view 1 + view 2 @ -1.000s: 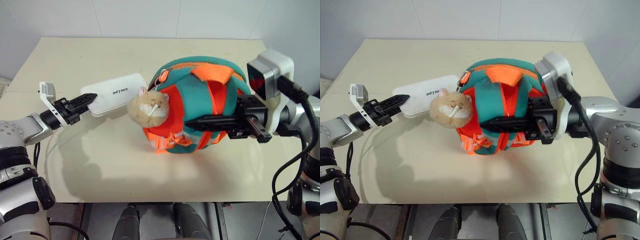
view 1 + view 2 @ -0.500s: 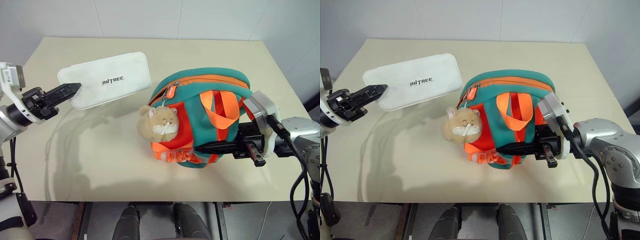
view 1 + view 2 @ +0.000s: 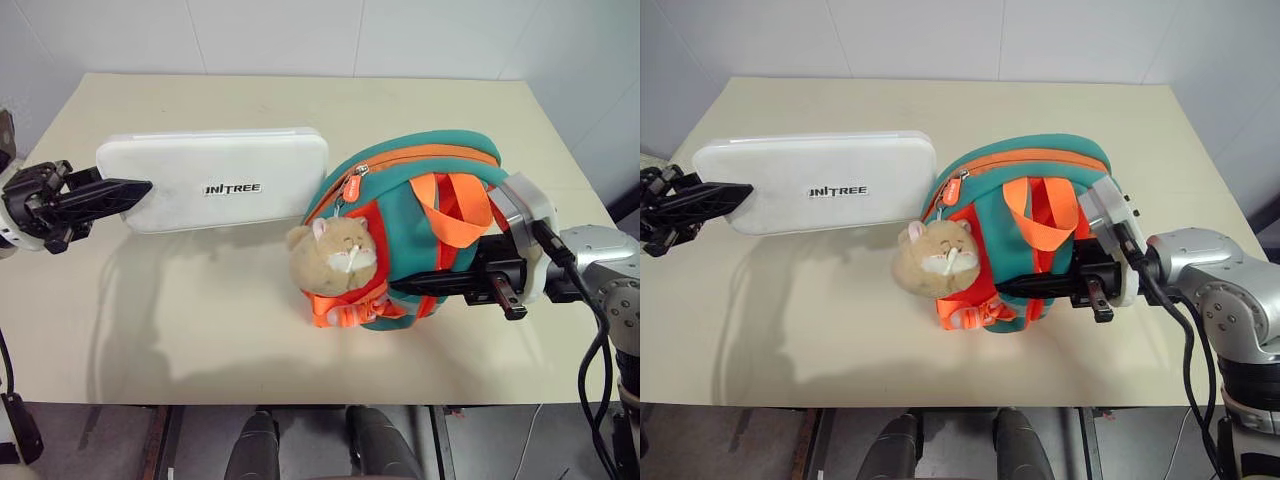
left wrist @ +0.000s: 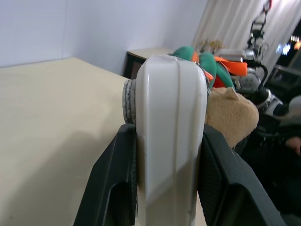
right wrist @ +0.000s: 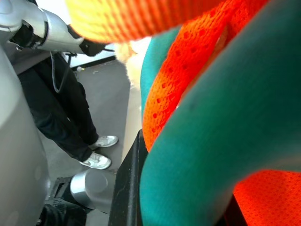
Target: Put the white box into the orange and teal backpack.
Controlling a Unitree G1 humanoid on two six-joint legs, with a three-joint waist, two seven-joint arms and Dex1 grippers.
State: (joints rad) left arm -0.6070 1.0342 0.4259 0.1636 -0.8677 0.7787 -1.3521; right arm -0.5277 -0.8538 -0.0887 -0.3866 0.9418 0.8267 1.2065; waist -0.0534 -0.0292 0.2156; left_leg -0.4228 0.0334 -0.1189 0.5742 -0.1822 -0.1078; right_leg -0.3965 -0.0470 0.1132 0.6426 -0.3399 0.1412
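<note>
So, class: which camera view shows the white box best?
The left eye view: the whole box, lettering included, held at one end by the left gripper. The right eye view matches it. The left wrist view gives its narrow end between the fingers.

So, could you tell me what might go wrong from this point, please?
The left gripper pinches the white box only at one short end, so it may sag or slip. The backpack's zip looks closed, so the box could jam against it. The cat charm hangs beside the zip and may snag.
</note>
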